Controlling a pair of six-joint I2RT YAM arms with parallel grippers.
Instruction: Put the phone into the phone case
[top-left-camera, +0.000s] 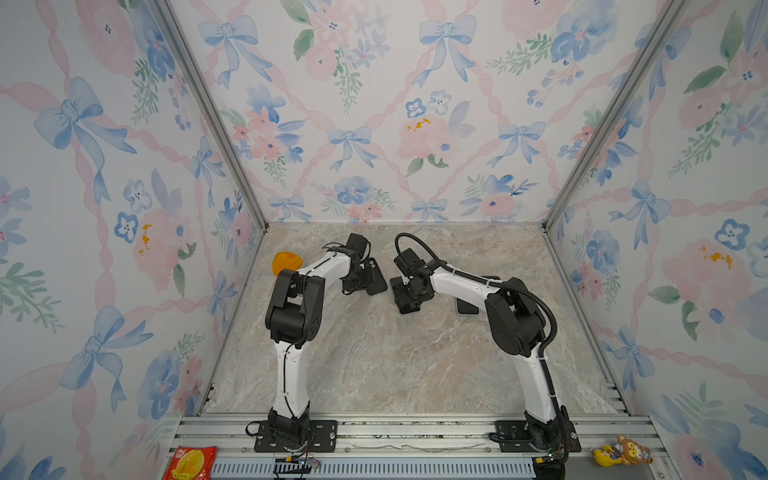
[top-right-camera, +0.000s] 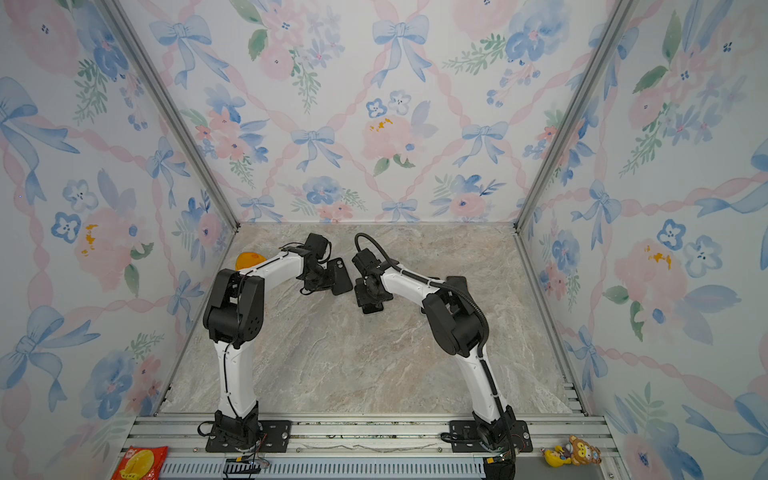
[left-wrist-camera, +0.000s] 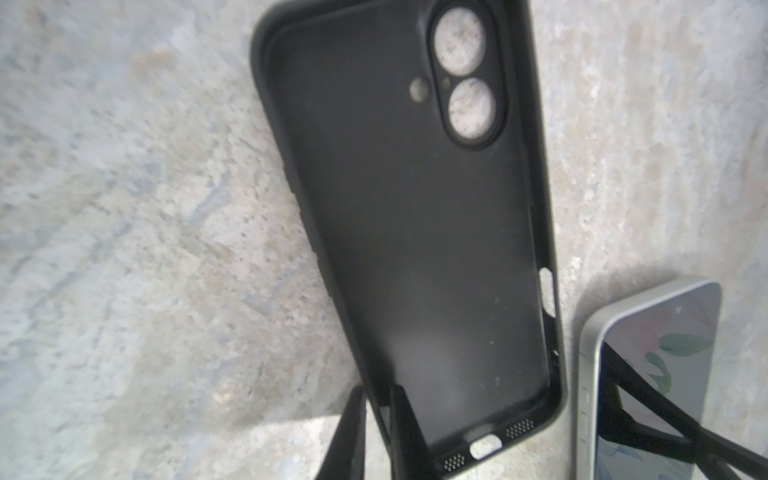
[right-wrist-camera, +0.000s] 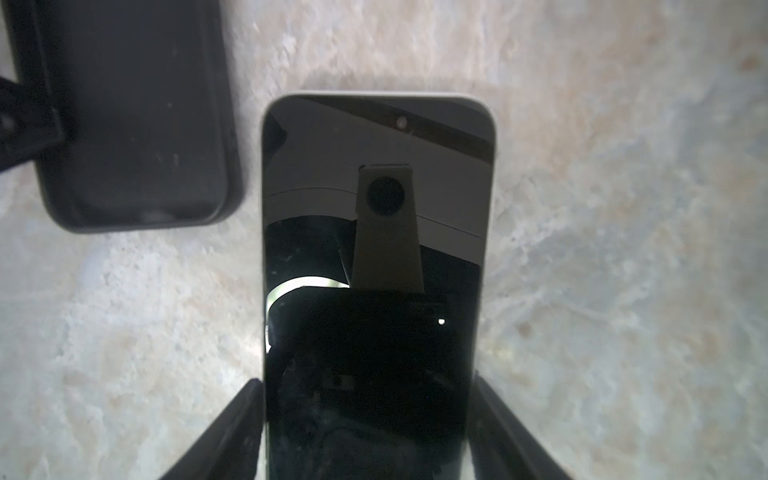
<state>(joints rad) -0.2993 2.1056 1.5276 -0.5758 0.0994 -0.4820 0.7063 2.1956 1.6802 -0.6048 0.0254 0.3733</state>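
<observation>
The phone (right-wrist-camera: 374, 249) is not yet in the phone case (left-wrist-camera: 415, 249); both lie on the bench (top-left-camera: 395, 365), close but apart, the phone case at ten o'clock of the phone in both top views; seating remains; the left claw (left-wrist-camera: 377, 390) is clenched on the case's long side wall; the right claw (right-wrist-camera: 368, 380), spread wide, grasps the phone by both long edges.

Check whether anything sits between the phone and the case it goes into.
Nothing lies between them: only bare table separates the phone from the case. But the left hand pinches the case's long side wall, one finger inside the cavity.
</observation>
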